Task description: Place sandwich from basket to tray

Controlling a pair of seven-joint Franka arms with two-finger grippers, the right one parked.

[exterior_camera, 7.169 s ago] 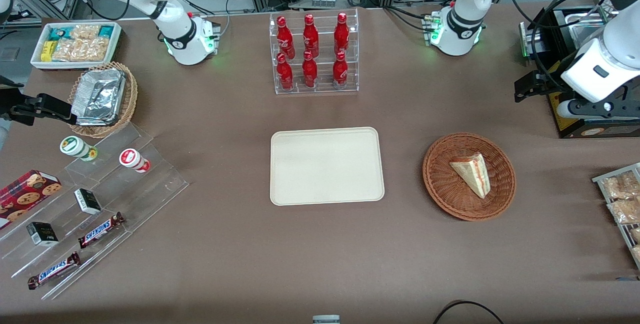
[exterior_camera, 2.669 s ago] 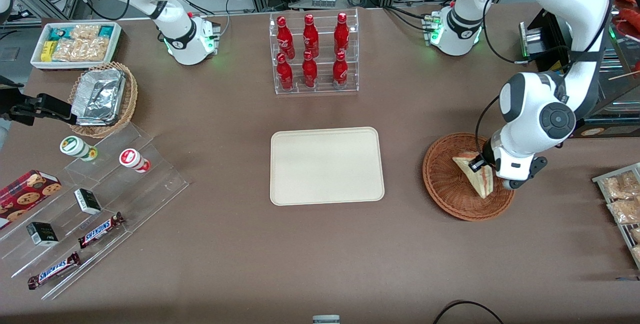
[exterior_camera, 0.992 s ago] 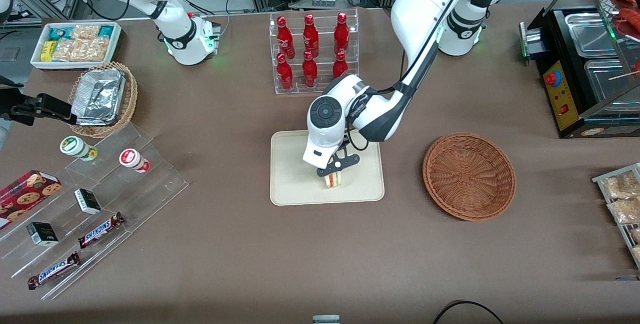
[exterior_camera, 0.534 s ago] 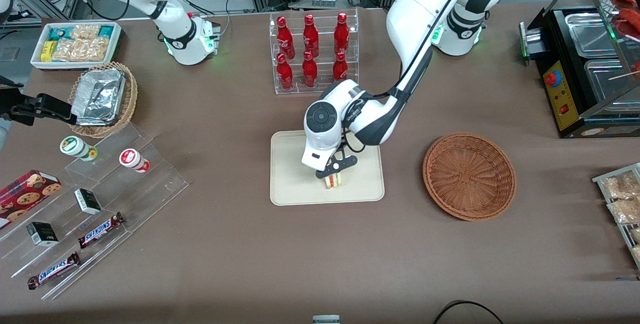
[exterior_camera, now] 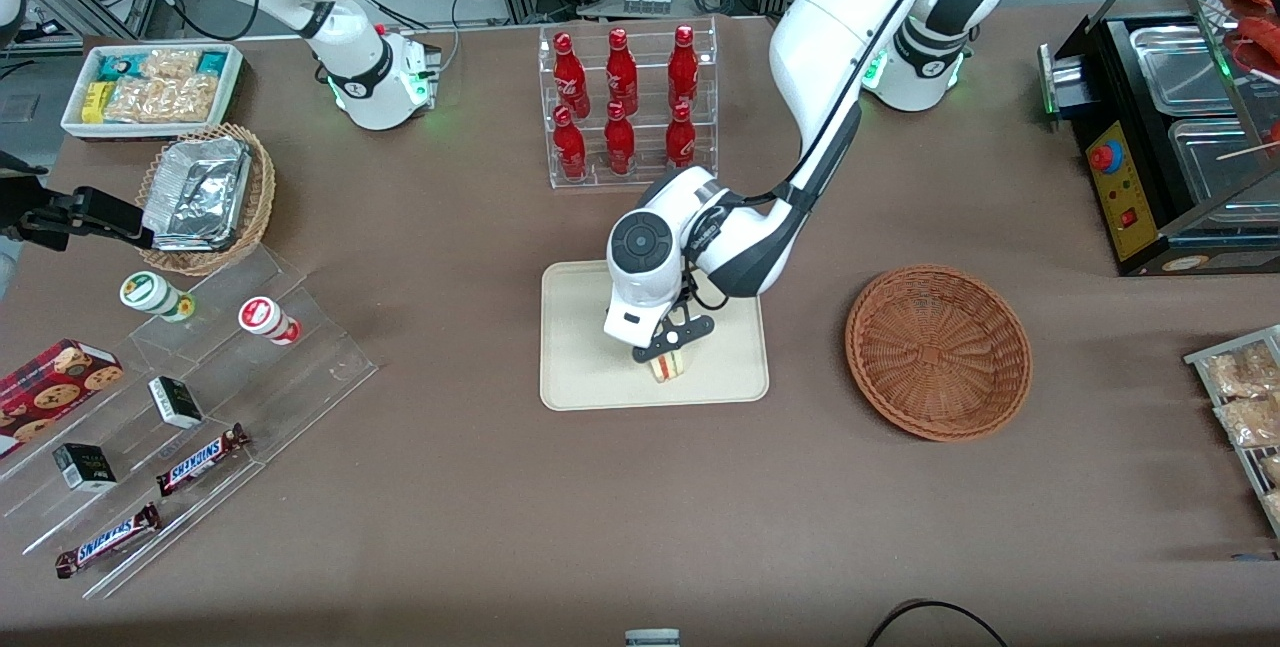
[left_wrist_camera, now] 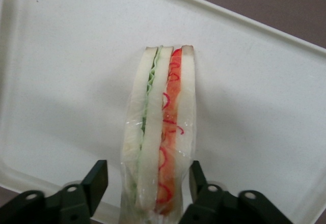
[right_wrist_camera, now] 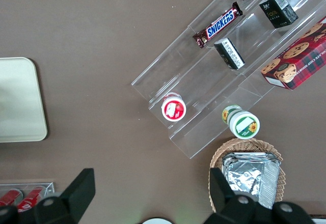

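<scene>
Pale bread in 3 slices, with frilly green lettuce in one gap and red filling in the other, makes up the sandwich, sealed in clear, slightly crinkled film. It stands on edge on the smooth cream plastic tray, at about 5 o'clock from the tray's centre and near the rim closest to the front camera. The gripper straddles its end, black fingers spread slightly wider than the wedge; whether either pad touches the wrap I cannot tell. Only the wrist view shows the filling layers; the front view shows only a small striped end of the sandwich under the gripper. At 3 o'clock from the tray sits the round reddish-brown woven basket, well apart.
</scene>
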